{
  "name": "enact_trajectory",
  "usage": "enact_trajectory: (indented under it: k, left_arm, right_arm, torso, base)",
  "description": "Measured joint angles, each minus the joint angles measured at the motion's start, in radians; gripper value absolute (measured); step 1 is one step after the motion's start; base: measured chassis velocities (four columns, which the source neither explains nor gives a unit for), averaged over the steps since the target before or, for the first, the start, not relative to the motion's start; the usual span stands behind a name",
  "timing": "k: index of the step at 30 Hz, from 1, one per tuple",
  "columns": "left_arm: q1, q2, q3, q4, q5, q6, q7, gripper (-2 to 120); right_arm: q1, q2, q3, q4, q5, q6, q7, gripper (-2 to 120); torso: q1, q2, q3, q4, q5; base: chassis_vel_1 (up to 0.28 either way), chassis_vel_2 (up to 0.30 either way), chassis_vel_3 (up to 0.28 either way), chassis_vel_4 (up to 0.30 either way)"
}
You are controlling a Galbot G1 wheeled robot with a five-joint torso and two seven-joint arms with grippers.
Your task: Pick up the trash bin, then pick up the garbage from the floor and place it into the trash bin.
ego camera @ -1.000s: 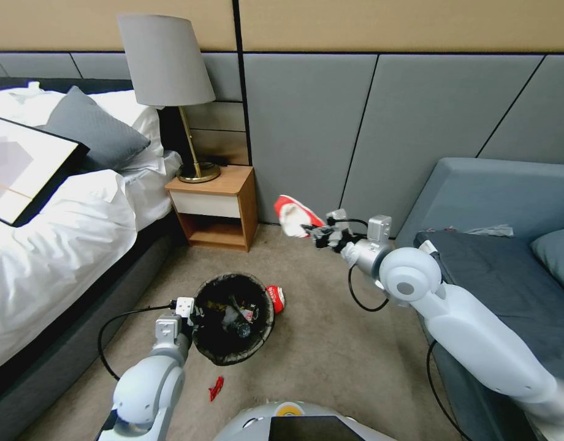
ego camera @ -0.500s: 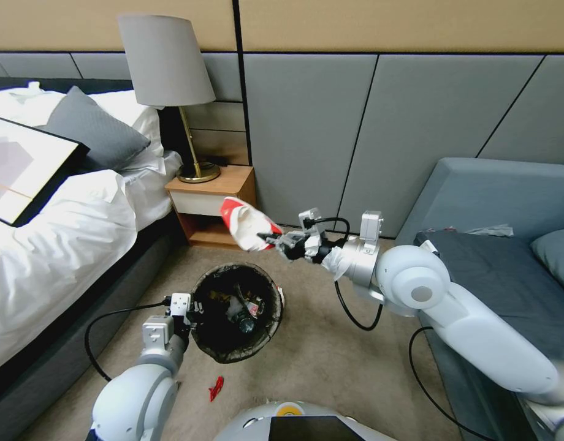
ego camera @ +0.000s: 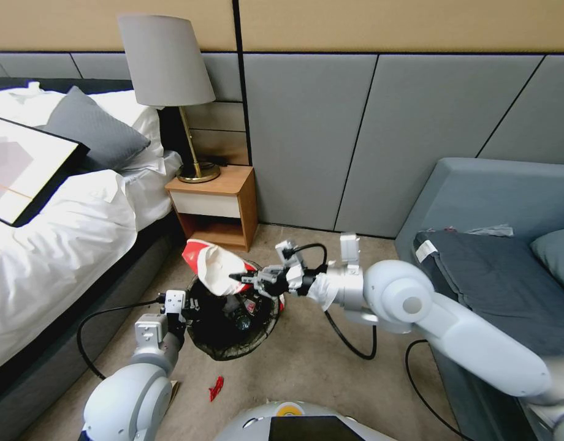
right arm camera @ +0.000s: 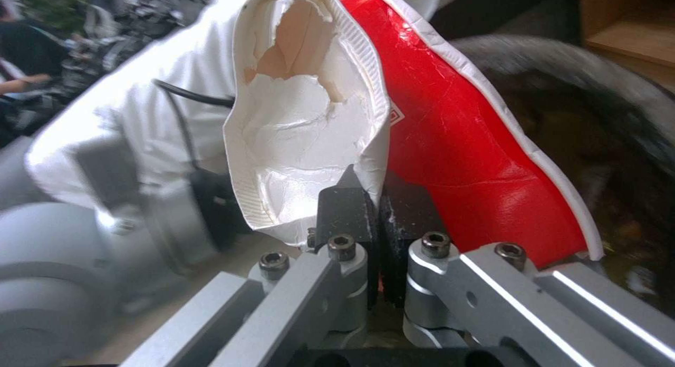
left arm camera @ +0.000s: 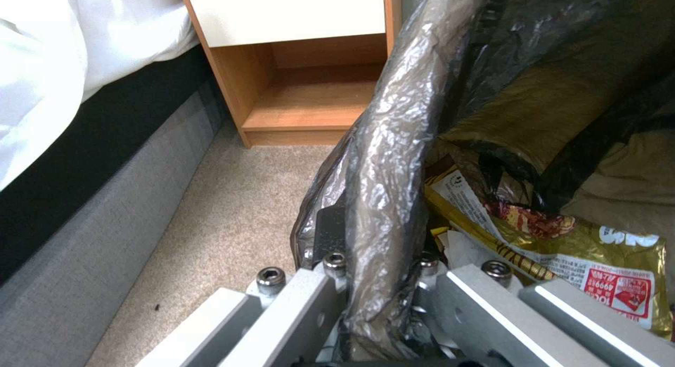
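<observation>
The right pincer (ego camera: 240, 278), clamped on a crushed red-and-white paper cup (ego camera: 209, 268), has swung down over the trash bin (ego camera: 233, 334), whose rim the left pincer (ego camera: 187, 311) grips; release looks close.

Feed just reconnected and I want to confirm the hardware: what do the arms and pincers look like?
Both arms have glossy white rounded shells with grey joint caps and looping black cables. The left pincer and right pincer are bolted silver metal with black fingers; a small white box sits at each wrist.

Even, soft indoor light, no hard shadows. Head view bends straight lines at edges. Glare on black liner bag (left arm camera: 379, 161) in left wrist view. Right wrist view: background blurred, red-and-white packet (right arm camera: 394, 140) sharp.
</observation>
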Motion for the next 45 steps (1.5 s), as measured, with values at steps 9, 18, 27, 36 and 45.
enact_trajectory:
  k: [9,18,27,36,45]
  left_arm:
    - [-0.003,-0.002,-0.015,0.011,0.0,0.0,0.0,0]
    - [-0.01,-0.004,-0.017,0.015,-0.001,0.0,0.001,0]
    - [-0.014,-0.007,-0.02,0.023,-0.001,0.0,0.004,0]
    - [-0.016,-0.006,-0.022,0.029,-0.001,0.0,0.006,0]
    - [-0.014,-0.004,-0.023,0.032,0.001,0.0,0.008,0]
  right_arm:
    - [-0.033,0.004,-0.037,-0.035,-0.08,-0.002,0.011,0]
    - [-0.051,0.005,-0.048,-0.046,-0.107,-0.001,0.004,0]
    - [-0.056,0.025,-0.057,-0.067,-0.129,0.003,0.0,18]
    - [-0.054,0.037,-0.06,-0.077,-0.13,0.008,0.02,52]
    - [-0.049,0.043,-0.053,-0.078,-0.129,0.008,0.024,85]
  torso:
    - [0.0,0.0,0.0,0.0001,0.0]
    - [0.0,0.0,0.0,0.0001,0.0]
    - [0.0,0.0,0.0,0.0001,0.0]
    - [0.0,0.0,0.0,0.0001,0.0]
    - [0.0,0.0,0.0,0.0001,0.0001]
  base:
    - [0.0,0.0,0.0,0.0]
    - [0.0,0.0,0.0,0.0]
    - [0.0,0.0,0.0,0.0]
    - [0.0,0.0,0.0,0.0]
    - [0.0,0.0,0.0,0.0]
